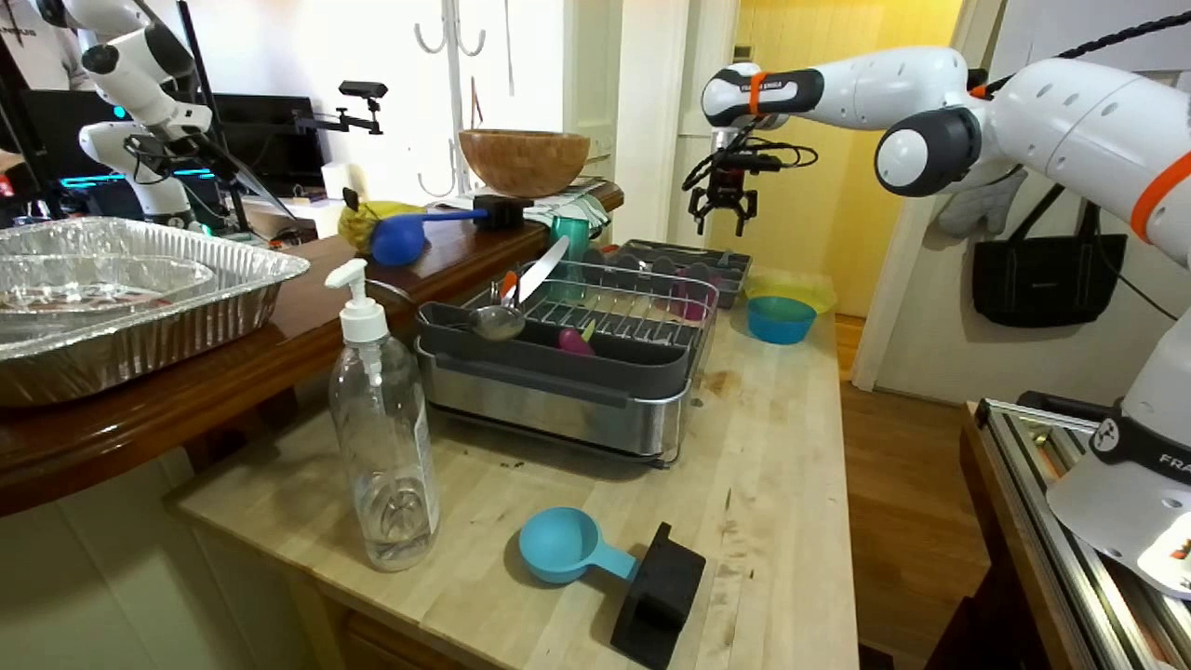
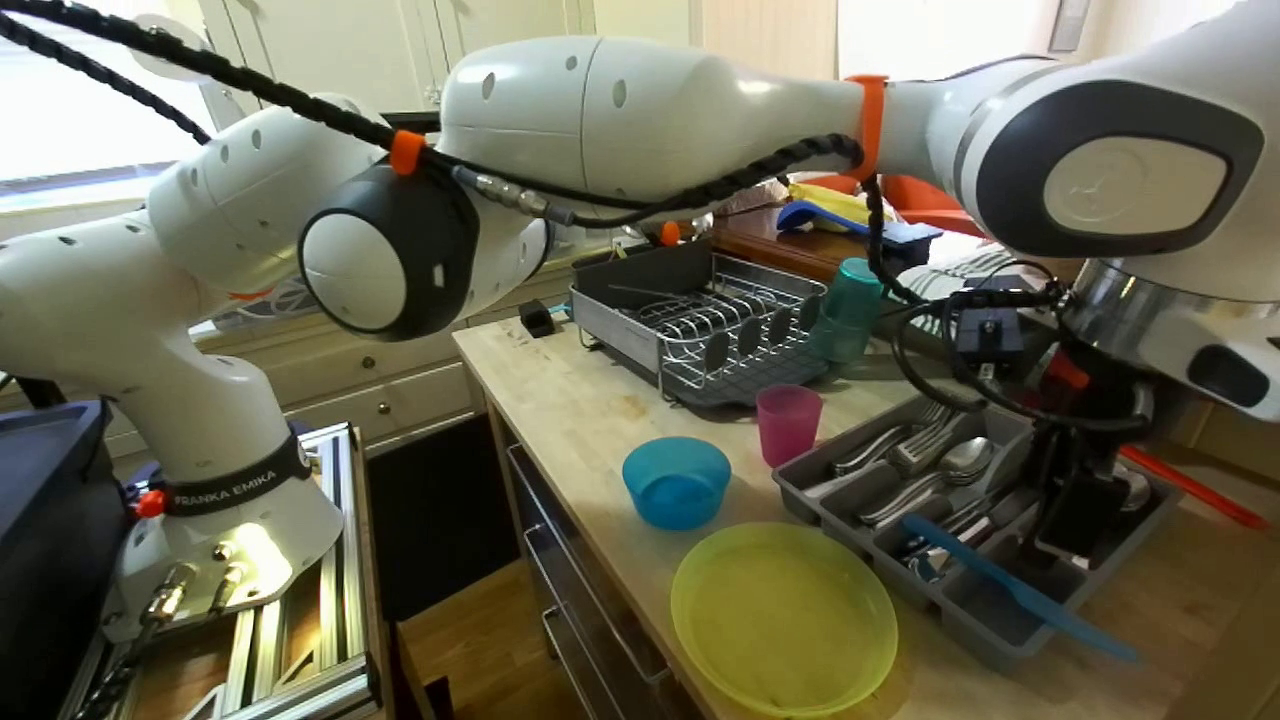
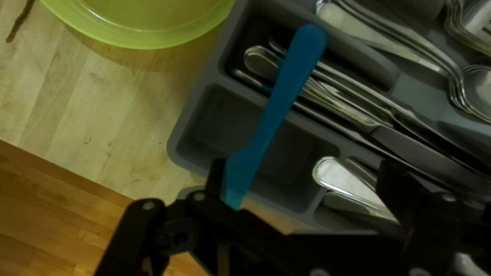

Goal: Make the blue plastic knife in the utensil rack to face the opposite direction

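Observation:
The blue plastic knife (image 3: 282,96) lies slantwise across the grey compartmented utensil rack (image 3: 213,76). Its rounded handle end is over metal cutlery; its blade end reaches past the rack's edge. The knife (image 2: 1020,590) and rack (image 2: 970,625) also show in an exterior view. In an exterior view the rack (image 1: 730,265) shows at the far end, the knife not discernible. My gripper (image 3: 302,168) is open and above the rack. In the wrist view its left finger overlaps the blade's edge; contact cannot be told. The gripper (image 1: 721,228) looks empty in an exterior view.
A yellow plate (image 2: 785,620), a blue bowl (image 2: 678,485) and a pink cup (image 2: 788,425) stand beside the rack. A wire dish rack (image 1: 549,409) stands farther along the counter. A soap bottle (image 1: 383,456) and a light-blue scoop (image 1: 561,546) are at the opposite end.

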